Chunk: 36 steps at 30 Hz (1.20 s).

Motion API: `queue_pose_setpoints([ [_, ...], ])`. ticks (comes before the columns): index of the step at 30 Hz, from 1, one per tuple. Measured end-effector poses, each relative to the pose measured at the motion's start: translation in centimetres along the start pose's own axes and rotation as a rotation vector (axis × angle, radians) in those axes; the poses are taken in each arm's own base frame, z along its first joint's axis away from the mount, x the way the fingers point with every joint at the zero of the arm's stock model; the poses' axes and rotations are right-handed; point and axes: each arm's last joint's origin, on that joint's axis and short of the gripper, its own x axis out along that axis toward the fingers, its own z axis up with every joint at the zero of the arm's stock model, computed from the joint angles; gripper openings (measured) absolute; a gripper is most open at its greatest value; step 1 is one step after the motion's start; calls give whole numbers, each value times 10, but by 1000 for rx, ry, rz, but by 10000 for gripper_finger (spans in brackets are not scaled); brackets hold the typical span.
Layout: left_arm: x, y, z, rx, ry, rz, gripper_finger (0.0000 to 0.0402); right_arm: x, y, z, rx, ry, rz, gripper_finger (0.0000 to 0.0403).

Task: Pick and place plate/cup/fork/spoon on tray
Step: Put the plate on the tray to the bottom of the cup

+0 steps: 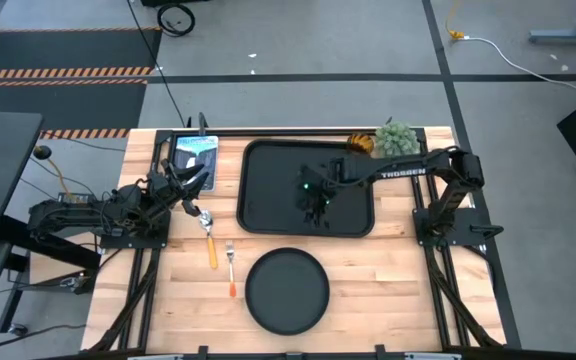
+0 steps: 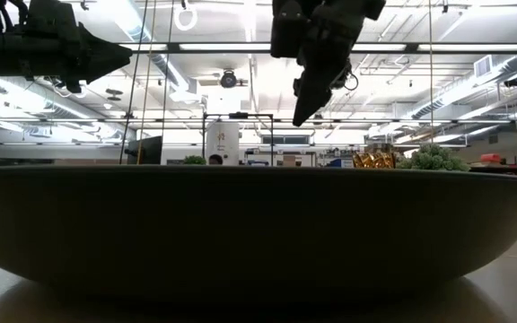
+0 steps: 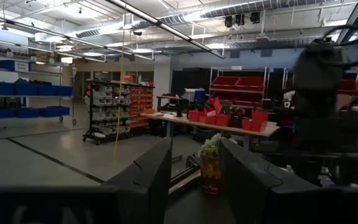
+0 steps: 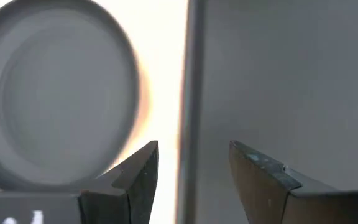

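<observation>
Black tray [image 1: 268, 165] sits mid-table, far half. My right gripper [image 1: 316, 208] hangs over its near edge, fingers [image 4: 263, 168] parted with a clear gap, gripping nothing. Round black plate [image 1: 286, 290] lies on the wood just in front of the tray. Spoon [image 1: 208, 235] and fork [image 1: 231, 268] lie left of the plate, side by side, apart. Amber cup [image 1: 360, 143] stands beside the green plant [image 1: 396, 138] at the tray's far right corner. My left gripper [image 1: 190, 182] waits at the table's left, fingers [image 3: 148, 180] parted, empty.

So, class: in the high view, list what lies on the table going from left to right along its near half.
spoon → fork → plate
</observation>
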Motion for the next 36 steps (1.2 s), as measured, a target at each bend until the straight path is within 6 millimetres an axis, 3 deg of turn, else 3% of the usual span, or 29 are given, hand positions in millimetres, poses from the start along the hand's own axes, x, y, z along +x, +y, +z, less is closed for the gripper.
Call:
queue_pose_setpoints([
  [10, 0, 0, 0, 1, 1, 0, 142, 48, 37, -22, 90, 53, 48, 201],
  [16, 0, 0, 0, 1, 1, 0, 142, 56, 46, -51, 124, 60, 61, 201],
  [25, 0, 0, 0, -39, 1, 0, 142, 75, 39, -101, 265, 22, 105, 201],
  [29, 0, 0, 0, -115, 1, 0, 142, 83, 45, -113, 290, -3, 129, 201],
  [36, 0, 0, 0, -137, 0, 0, 142, 85, 56, -115, 329, -23, 94, 201],
])
